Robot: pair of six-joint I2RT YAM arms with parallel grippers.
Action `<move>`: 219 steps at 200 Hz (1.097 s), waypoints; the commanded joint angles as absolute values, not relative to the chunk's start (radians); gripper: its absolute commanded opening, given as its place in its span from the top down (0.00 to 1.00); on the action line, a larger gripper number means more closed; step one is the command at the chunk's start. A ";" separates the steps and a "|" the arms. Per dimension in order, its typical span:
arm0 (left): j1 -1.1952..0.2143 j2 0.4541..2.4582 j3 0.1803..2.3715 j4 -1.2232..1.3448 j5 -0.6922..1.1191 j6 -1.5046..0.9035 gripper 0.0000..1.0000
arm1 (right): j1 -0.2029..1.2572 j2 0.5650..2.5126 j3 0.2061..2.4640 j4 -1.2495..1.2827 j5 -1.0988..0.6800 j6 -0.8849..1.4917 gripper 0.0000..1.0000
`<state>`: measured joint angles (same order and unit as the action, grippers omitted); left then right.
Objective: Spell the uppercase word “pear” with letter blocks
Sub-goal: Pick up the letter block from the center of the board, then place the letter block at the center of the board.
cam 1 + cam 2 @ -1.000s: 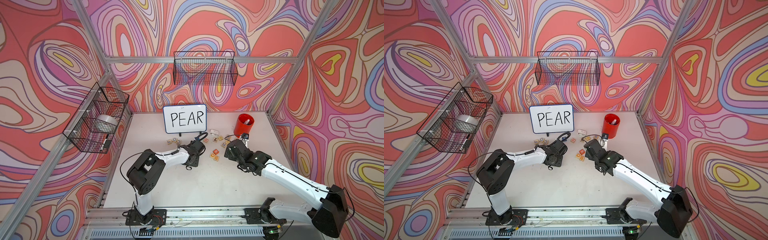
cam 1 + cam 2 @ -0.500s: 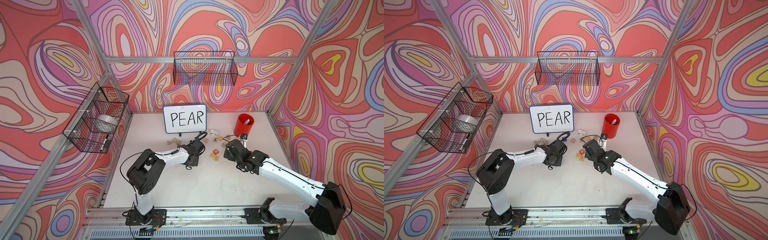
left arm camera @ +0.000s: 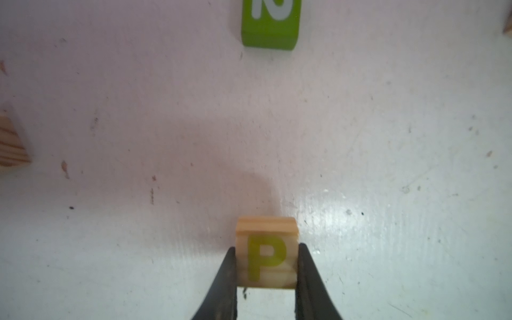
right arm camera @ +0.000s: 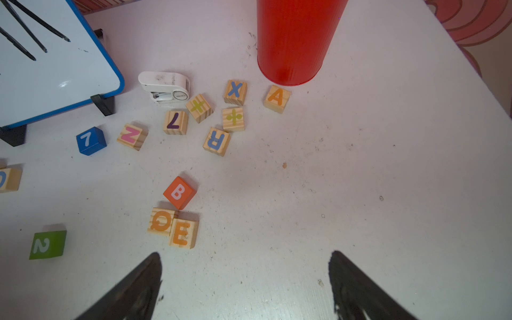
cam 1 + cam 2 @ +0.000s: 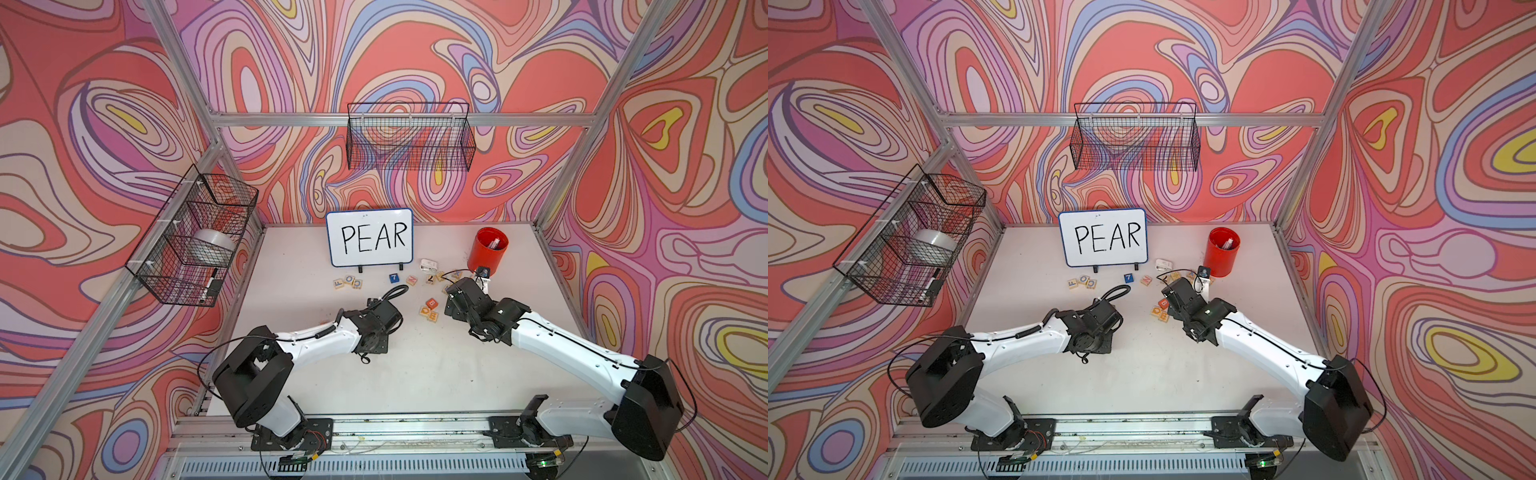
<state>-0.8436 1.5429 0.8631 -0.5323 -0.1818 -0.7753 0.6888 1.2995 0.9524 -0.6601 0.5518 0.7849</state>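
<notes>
In the left wrist view my left gripper (image 3: 267, 249) is shut on the pale-wood P block (image 3: 266, 260), its yellow letter facing the camera, low over the white table. In both top views the left wrist (image 5: 376, 324) hides that block. My right gripper (image 4: 246, 255) stands open over bare table with nothing between its fingers. Ahead of it in the right wrist view lie the E block (image 4: 182, 234), the blue R block (image 4: 216, 141) and the orange A block (image 4: 277, 98), the last beside the red cup (image 4: 296, 41).
A Q block (image 4: 162, 221) touches the E block, and an orange B cube (image 4: 179, 192) touches the Q. X, N, a blue 7 cube (image 4: 91, 140) and a green 2 cube (image 4: 47, 245) lie scattered. The PEAR whiteboard (image 5: 370, 237) stands at the back, with F, O, C blocks (image 5: 348, 282) before it.
My left gripper's jaws have closed onto the P block. The right arm has crept slightly to the left, its jaws still wide.
</notes>
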 commanded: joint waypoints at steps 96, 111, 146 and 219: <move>-0.892 1.583 0.813 -0.509 -0.173 -0.949 0.68 | 0.692 1.338 0.993 -0.641 0.544 0.773 0.04; -0.895 1.579 0.820 -0.515 -0.181 -0.950 0.60 | 0.692 1.340 0.991 -0.641 0.545 0.775 0.04; -0.903 1.550 0.852 -0.549 -0.204 -0.939 0.47 | 0.692 1.347 0.996 -0.640 0.545 0.774 0.04; -0.911 1.387 0.907 -0.551 -0.271 -0.822 0.32 | 0.690 1.319 0.996 -0.662 0.584 0.784 0.04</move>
